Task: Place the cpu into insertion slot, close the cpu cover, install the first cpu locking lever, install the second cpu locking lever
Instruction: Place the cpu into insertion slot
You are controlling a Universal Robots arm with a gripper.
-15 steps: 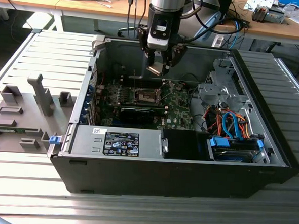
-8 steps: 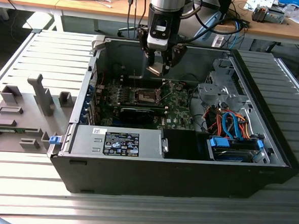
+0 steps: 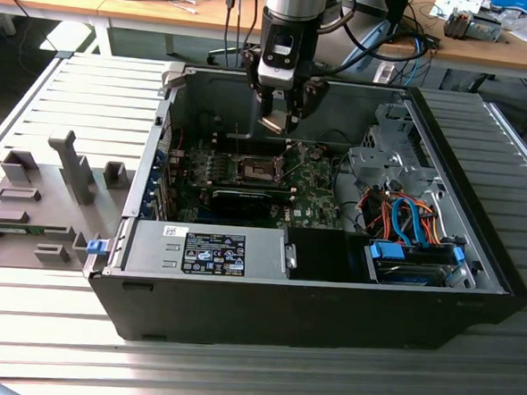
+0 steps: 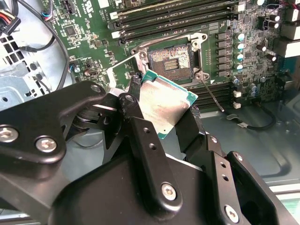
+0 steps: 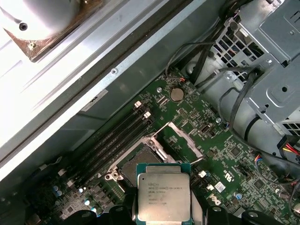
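Black sheet-metal computer case [image 3: 310, 317] lies open, the green circuit board [image 3: 312, 205] on its floor, and over that board the gripper [image 3: 284, 116] is closed on two edges of the cpu [image 4: 166, 105], well above the insertion slot [image 4: 169, 58]. Seating it well, I judge, needs the cpu level, squared to the slot and clear of the raised cpu cover [image 5: 185, 139].

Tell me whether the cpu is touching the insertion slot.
Apart. The exterior view shows the cpu held by the gripper, high above the insertion slot, with clear air between.
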